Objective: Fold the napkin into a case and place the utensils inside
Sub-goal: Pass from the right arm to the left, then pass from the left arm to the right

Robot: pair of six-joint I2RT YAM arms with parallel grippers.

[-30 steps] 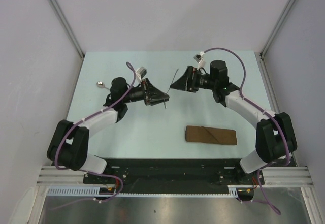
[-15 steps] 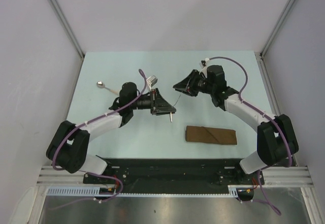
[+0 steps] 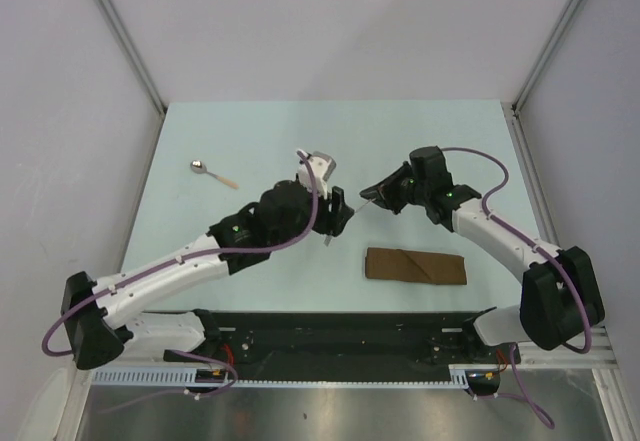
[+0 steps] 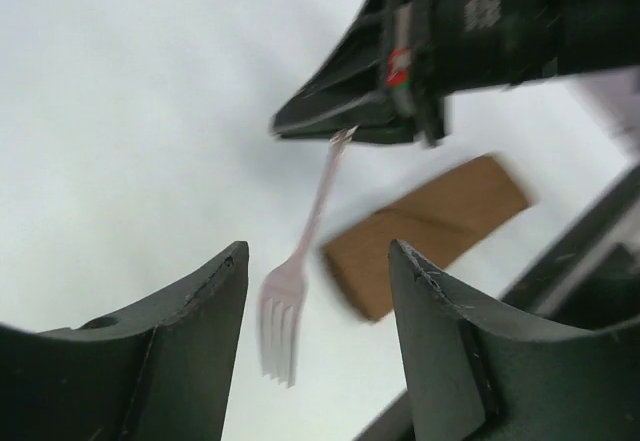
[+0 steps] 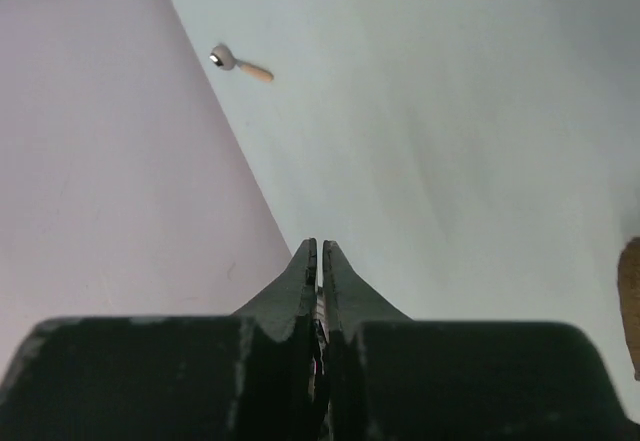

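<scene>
The pale tabletop (image 3: 250, 131) filled most of my overhead view, walled in by light panels. Both arms reached toward its centre: the left arm (image 3: 180, 266) ran up from the lower left of the frame, and the right arm (image 3: 500, 236) curved in from the lower right.

The case (image 3: 415, 265), a narrow brown folded strip, lay flat right of centre in the lower part of the overhead view, below the right arm's wrist. It touched neither pincer. In the left wrist camera it showed as a blurred brown rectangle (image 4: 430, 226) on the tabletop behind the fork.

The left pincer (image 3: 338, 216) stood with its jaws apart. Its dark fingers (image 4: 180, 361) sat either side of the fork's tines with a gap on both sides. The right pincer (image 3: 372, 195) was pressed together, and its own camera showed the tips (image 5: 320, 246) meeting along a thin line. It was clamped on the end of the handle of the fork (image 4: 285, 311), which hung tines-down and tilted between the two pincers, above the tabletop.

The spoon (image 3: 208, 171), with its pale handle, lay alone in the upper left of the tabletop, well apart from everything else.
</scene>
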